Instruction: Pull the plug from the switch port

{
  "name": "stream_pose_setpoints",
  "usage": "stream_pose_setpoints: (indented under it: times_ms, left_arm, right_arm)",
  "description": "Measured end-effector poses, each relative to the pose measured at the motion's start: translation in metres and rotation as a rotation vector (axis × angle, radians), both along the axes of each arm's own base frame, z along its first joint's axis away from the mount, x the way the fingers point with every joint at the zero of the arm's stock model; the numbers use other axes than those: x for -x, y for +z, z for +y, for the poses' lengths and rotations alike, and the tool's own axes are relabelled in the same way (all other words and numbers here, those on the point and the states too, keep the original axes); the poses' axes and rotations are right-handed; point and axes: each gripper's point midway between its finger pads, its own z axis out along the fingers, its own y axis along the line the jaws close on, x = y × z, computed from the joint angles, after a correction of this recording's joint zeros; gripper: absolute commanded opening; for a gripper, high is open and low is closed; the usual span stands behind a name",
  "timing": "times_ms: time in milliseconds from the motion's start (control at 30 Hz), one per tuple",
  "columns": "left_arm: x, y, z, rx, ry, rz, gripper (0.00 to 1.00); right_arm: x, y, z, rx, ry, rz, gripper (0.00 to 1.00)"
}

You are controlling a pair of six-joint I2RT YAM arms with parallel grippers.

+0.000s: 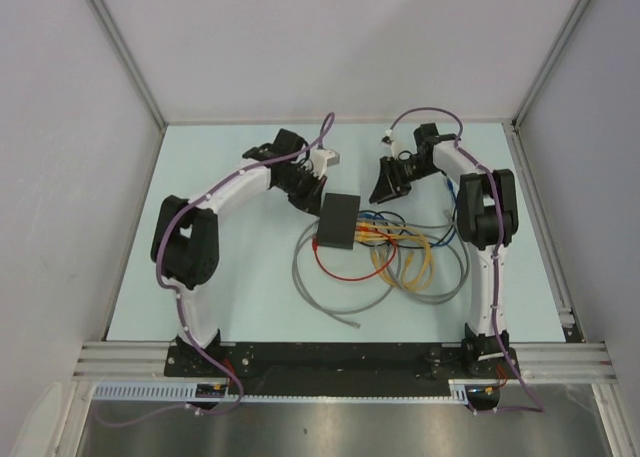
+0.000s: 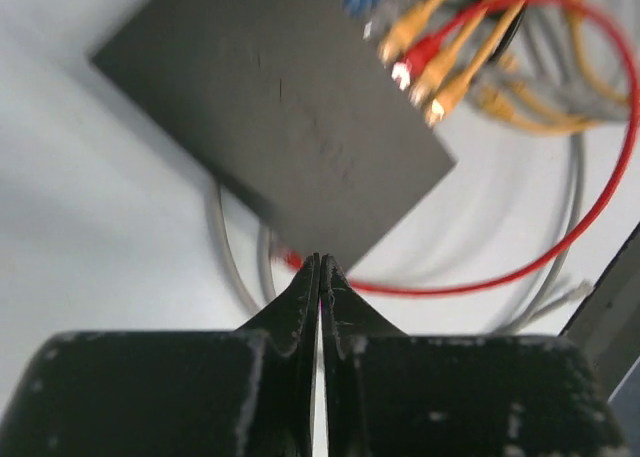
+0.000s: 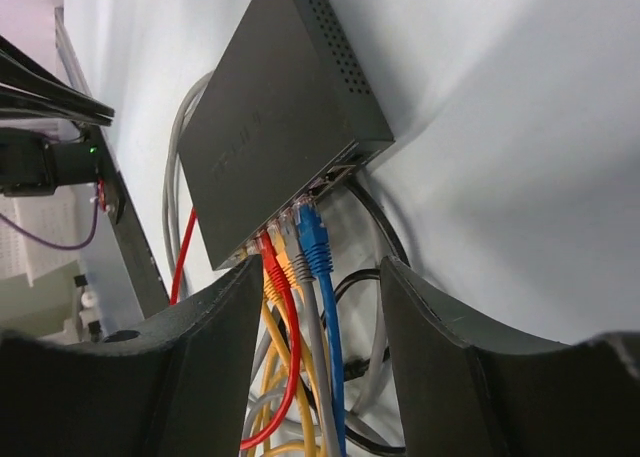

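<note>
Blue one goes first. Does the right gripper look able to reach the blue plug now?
Probably yes: the right gripper is open, the blue plug straight ahead of its jaws, nothing in between. The grey plug crowds it closely.

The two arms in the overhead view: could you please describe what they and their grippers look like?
Both the left arm and right arm have white links, black joints and a purple cable running along them. The left gripper and right gripper have black fingers, the left's scuffed with pale specks.
</note>
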Motion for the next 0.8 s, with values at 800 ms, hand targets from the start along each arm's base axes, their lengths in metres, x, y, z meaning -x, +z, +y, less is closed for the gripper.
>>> stream_pose_setpoints:
  times_ms: [800]
  left_arm:
    - [-0.007,-0.045,-0.037,0.012,0.0,0.13,0.0]
  right_arm:
    - [0.031,-0.032,0.023,-0.076,0.058,0.184,0.47]
